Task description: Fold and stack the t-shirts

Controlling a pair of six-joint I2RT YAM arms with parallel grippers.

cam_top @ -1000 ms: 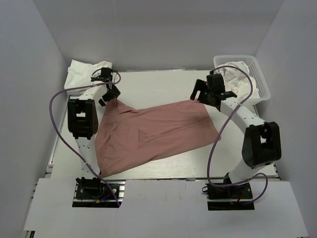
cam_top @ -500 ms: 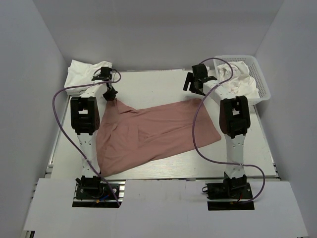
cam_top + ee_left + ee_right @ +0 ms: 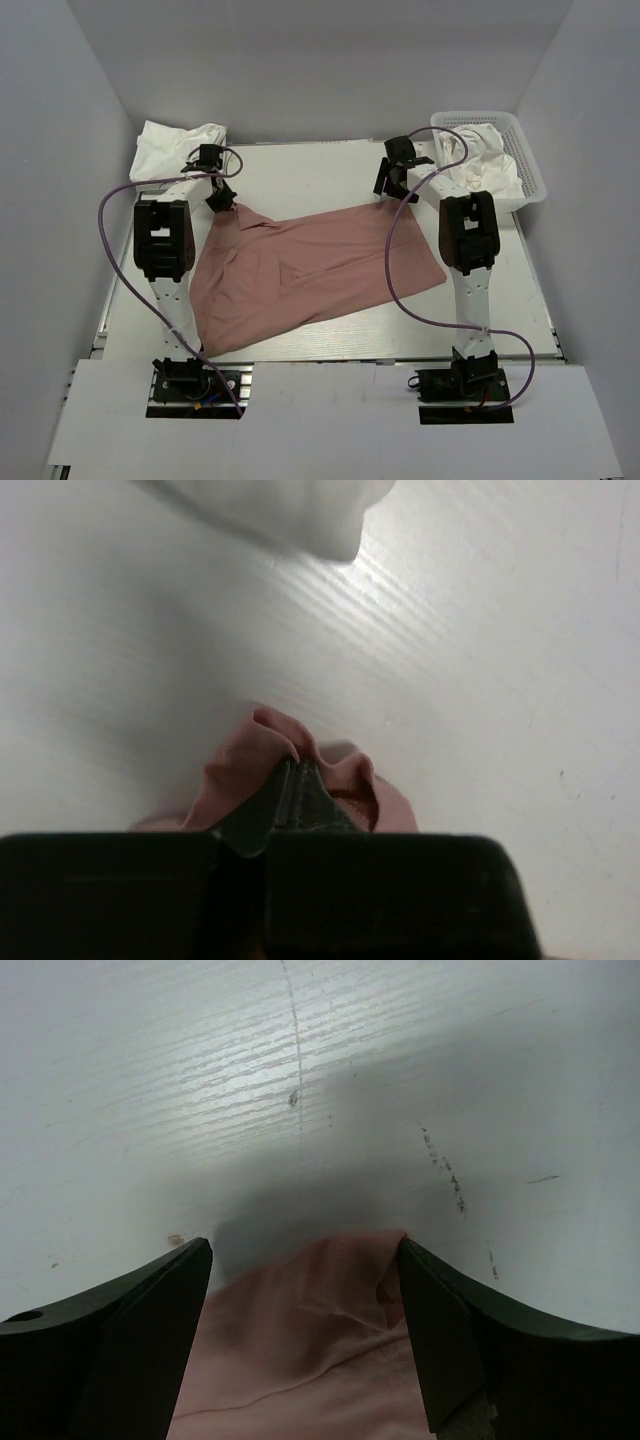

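Observation:
A dusty-pink t-shirt (image 3: 320,270) lies spread and rumpled across the middle of the table. My left gripper (image 3: 222,200) is at its far left corner, and in the left wrist view it (image 3: 292,772) is shut on a bunched fold of the pink cloth (image 3: 240,765). My right gripper (image 3: 395,185) is down at the shirt's far right corner. In the right wrist view it (image 3: 305,1250) stands open, its fingers either side of the pink corner (image 3: 320,1310), with the right finger touching the cloth. Plain white t-shirts lie in a pile (image 3: 170,148) at the far left.
A white basket (image 3: 530,160) holding crumpled white cloth (image 3: 480,160) stands at the far right corner. An edge of the white pile (image 3: 290,510) shows just beyond the left gripper. Purple cables loop from both arms over the table sides.
My left gripper has shut on the pink shirt's far left corner. The right arm swung left from near the basket and came down over the far right corner, its jaws narrowing slightly.

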